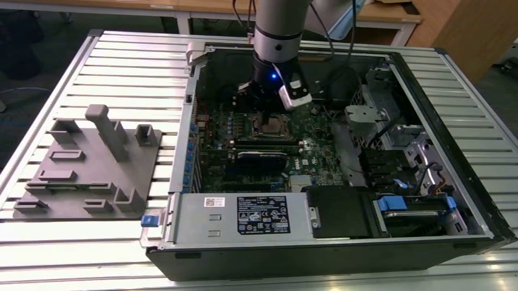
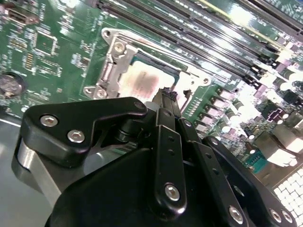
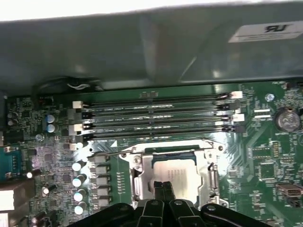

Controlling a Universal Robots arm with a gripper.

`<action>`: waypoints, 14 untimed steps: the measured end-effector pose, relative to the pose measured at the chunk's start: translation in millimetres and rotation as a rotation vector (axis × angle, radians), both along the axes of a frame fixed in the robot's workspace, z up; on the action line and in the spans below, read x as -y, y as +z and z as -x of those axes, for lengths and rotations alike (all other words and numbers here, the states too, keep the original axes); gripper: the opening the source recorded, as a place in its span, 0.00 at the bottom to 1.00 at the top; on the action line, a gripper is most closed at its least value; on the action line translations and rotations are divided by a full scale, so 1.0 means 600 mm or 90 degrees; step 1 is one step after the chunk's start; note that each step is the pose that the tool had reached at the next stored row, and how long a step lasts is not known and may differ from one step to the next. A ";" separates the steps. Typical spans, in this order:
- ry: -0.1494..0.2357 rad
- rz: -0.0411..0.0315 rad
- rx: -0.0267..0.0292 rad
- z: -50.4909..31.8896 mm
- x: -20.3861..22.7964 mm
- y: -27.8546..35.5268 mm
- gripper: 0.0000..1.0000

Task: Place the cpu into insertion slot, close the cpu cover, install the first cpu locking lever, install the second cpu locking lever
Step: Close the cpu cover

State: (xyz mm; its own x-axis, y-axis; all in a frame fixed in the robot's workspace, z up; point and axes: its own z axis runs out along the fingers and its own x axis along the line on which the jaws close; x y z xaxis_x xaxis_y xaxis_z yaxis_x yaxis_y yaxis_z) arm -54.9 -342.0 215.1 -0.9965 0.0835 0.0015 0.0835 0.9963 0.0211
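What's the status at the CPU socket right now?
Gripper shut, tips at the cpu edge, contact unclear. Chip sits in the insertion slot, cpu cover down around it. Nothing blocking.

Memory slots (image 3: 156,118) beside cpu cover (image 3: 210,176); capacitors (image 3: 78,181) crowd another side; room overhead open.

Computer case (image 1: 324,257) viewed from high, well back, in exterior view; cpu (image 3: 173,169) (image 2: 142,82) shared close-up past the pincer (image 3: 163,188) (image 2: 166,97) in both wrist views.
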 end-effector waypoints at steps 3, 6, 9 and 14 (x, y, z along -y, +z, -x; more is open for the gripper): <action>0.000 0.0001 -0.0001 0.002 0.0000 -0.001 0.11; 0.000 0.0000 0.0000 0.002 0.0000 -0.001 0.11; 0.000 0.0000 0.0012 0.011 0.0000 -0.002 0.11; 0.000 0.0000 0.0021 0.021 0.0000 -0.010 0.11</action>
State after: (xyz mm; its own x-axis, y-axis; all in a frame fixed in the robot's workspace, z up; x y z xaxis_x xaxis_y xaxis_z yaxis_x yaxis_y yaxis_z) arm -67.6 -342.0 208.9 -0.9965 0.0836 -0.0019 0.0836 0.9963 0.0214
